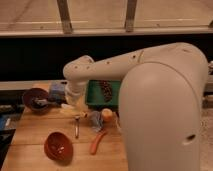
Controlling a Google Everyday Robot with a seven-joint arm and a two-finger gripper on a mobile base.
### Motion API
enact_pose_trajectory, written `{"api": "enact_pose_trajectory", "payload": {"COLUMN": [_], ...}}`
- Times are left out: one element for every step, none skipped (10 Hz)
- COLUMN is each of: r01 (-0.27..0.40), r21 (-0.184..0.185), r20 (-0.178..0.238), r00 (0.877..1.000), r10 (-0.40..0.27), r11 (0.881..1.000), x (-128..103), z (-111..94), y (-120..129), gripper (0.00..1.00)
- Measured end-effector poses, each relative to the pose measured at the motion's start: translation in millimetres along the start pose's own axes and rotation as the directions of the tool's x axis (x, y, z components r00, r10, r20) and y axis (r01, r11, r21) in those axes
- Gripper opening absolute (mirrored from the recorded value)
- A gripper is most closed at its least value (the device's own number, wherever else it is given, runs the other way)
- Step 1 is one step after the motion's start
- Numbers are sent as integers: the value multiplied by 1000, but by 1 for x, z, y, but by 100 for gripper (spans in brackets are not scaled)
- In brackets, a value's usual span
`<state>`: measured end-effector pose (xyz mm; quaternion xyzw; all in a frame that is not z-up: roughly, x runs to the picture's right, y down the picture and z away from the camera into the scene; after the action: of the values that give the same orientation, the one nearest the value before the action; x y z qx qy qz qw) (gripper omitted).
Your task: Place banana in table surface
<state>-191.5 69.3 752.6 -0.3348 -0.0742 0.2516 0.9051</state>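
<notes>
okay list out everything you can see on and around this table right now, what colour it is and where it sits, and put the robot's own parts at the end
Table surface: one, light brown wood, fills the lower left.
Green tray: one, green, at the table's back, behind the arm.
Dark speckled oblong: one, dark brown, lying in the tray.
Dark bowl: one, dark reddish brown, back left of the table.
Orange bowl: one, orange-red, front of the table.
Fork: one, silvery, on the table right of both bowls.
Carrot-like stick: one, orange-red, on the table right of the fork.
Banana: one, pale yellow, only partly seen under the arm's end.
Robot arm: one, white, reaching left over the table.
Claw: one, shut, at the arm's end above the table, by the banana.
</notes>
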Motion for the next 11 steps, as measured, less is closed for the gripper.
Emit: {"api": "enact_pose_trajectory", "payload": {"r01": [41,74,109,147,175,204,219,227,229,229,229], "r21": [-7,-13,-26,-52,-80,-109,-125,-130,-132,-132,-132], "r20": [6,15,30,57,84,118,138,146,146,147,147], "r00": [999,997,994,988,982,974,970,967,967,967,967], "r10": [-41,-74,-108,-144,-169,-191,-201,-207,-210,-210,-209], "r11": [999,997,994,988,981,973,968,965,964,964,964], "x": [-20,-36,-50,-63,-68,-71,-73,-74,-75,-75,-75], "z": [6,10,14,20,24,26,28,28,29,29,28], "y": [5,8,10,14,18,20,21,23,25,25,25], "gripper": [0,0,0,1,3,4,4,1,0,7,17]}}
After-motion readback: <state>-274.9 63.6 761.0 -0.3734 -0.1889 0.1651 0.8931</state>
